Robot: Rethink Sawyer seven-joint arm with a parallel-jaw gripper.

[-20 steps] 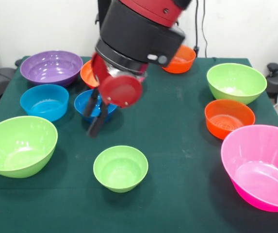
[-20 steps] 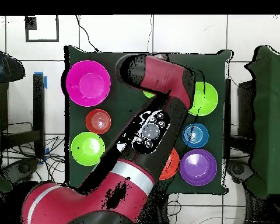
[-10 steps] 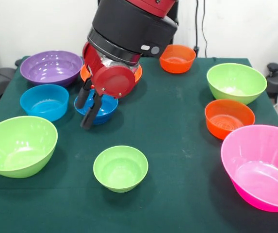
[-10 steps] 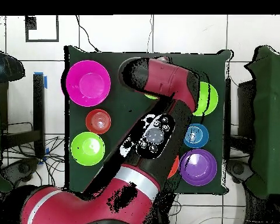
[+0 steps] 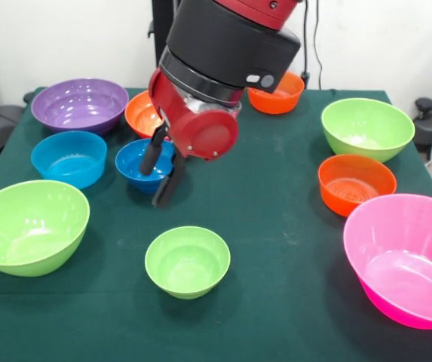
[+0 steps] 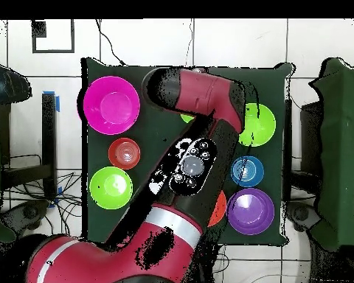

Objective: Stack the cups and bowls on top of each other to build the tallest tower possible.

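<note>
- Rightward since the earlier front frame, the black two-fingered gripper [image 5: 162,170] hangs spread, both fingers high above the table, outside the small glossy blue plastic bowl [image 5: 142,163].
- Every bowl looks empty; none stacked.
- Bare green table [image 5: 276,226] lies beside it.

My gripper [image 5: 163,167] hangs high up, nearer the camera than the small blue bowl [image 5: 142,163], no finger inside its rim. All the bowls sit upright and apart on the surface: orange [image 5: 142,115] behind it, a small lime one [image 5: 187,261] nearer the camera, pink [image 5: 404,258] far off.
</note>
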